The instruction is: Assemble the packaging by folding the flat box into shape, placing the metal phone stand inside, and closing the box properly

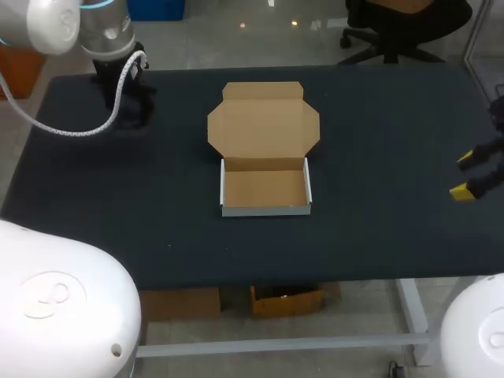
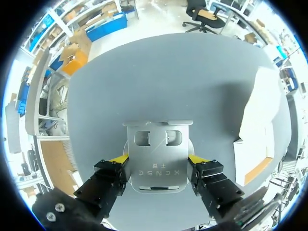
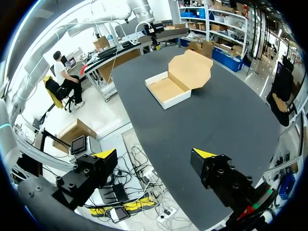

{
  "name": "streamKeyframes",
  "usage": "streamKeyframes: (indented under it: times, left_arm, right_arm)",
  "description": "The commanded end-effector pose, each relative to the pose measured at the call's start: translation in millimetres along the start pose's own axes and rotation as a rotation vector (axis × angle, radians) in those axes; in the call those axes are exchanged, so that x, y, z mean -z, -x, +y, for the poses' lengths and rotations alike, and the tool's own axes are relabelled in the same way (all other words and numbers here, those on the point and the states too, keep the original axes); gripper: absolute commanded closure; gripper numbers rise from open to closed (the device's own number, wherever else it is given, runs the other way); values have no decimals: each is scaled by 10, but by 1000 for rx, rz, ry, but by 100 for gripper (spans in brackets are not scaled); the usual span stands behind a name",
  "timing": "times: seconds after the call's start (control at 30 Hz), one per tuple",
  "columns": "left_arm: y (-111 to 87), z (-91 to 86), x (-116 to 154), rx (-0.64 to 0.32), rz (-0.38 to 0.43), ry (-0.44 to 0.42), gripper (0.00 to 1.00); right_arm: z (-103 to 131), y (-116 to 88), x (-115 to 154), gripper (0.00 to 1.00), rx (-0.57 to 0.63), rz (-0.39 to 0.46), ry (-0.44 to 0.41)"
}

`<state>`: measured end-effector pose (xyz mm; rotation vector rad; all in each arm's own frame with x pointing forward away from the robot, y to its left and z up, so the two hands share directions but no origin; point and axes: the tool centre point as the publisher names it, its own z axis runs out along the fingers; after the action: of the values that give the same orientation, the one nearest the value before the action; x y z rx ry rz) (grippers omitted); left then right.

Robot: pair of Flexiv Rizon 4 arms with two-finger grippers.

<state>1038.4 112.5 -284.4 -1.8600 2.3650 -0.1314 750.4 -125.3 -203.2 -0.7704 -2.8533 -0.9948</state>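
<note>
The left arm [image 1: 101, 31] comes in over the far left corner of the bench [image 1: 394, 118], its wrist pointing down at the dark surface. In the left wrist view, the left claw [image 2: 158, 159] is clamped on the metal phone stand [image 2: 156, 144]. One yellow tip presses each side of the stand's rounded lower part. The stand's plate, with its two cut-out windows, reaches out ahead of the fingers above the bench top.

The right claw [image 1: 465, 176] hangs at the bench's right edge, well apart from everything else. Its fingers stand wide apart with nothing between them. In its own wrist view the two yellow tips straddle the bench's edge.

The box [image 1: 265, 209] sits near the middle of the bench, folded into a shallow tray with white outer walls and a brown inside. Its lid [image 1: 264, 122] stands open and leans back on the far side. The box is well to the right of the left claw and the stand. From the right wrist view it lies far ahead of the right claw [image 3: 154, 156].
</note>
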Motion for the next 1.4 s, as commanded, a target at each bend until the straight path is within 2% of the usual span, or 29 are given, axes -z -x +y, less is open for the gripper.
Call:
streamKeyframes:
  times: [0.03,0.9,1.3,1.4]
  left_arm:
    - [-112,57,82,-20,-13,-14,100]
    - [-625,145,211,-129,2,-24,100]
    - [-909,256,302,-180,7,-28,100]
    - [-909,256,302,-180,7,-28,100]
  right_arm:
    - [1,12,8,0,1,5,2]
    - [1,12,8,0,1,5,2]
    - [1,12,8,0,1,5,2]
    - [1,12,8,0,1,5,2]
